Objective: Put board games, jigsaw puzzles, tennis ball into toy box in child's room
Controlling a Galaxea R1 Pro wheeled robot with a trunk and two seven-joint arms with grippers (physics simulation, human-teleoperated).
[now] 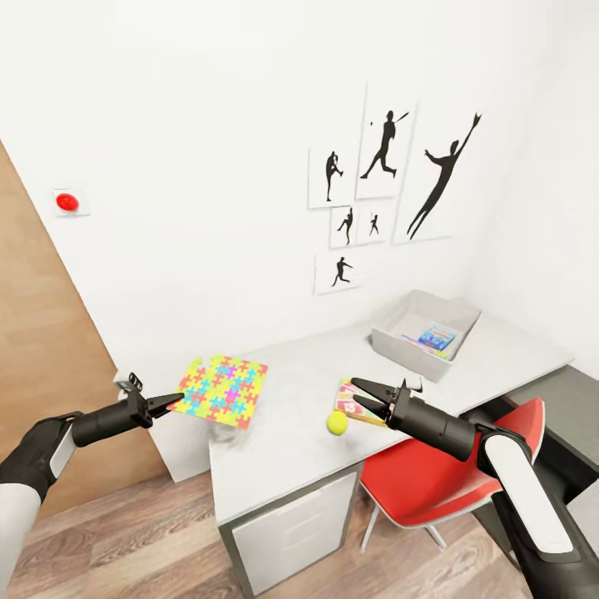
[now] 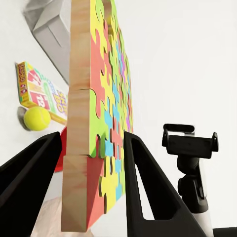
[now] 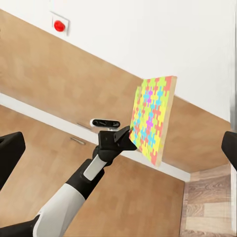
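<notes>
Already the left claw [image 1: 170, 401] is gripping the thin multicoloured jigsaw-patterned slab [image 1: 221, 388] by its near edge, fingers clamped on both faces, holding it just above the pale grey-white desk [image 1: 291, 391], probably so it is clearing the surface on its way to the shallow pale grey bin [image 1: 426, 333] at the far end, where a blue printed carton [image 1: 438, 337] is lying. The right claw [image 1: 364, 395] is hovering with jaws apart beside the small yellow-green ball [image 1: 337, 423] and a red-and-yellow carton [image 1: 356, 406], pointing across toward the left arm.

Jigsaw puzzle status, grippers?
Left gripper shut on jigsaw puzzle, lifted off table. Right gripper open near tennis ball. Toy box path unobstructed.
</notes>
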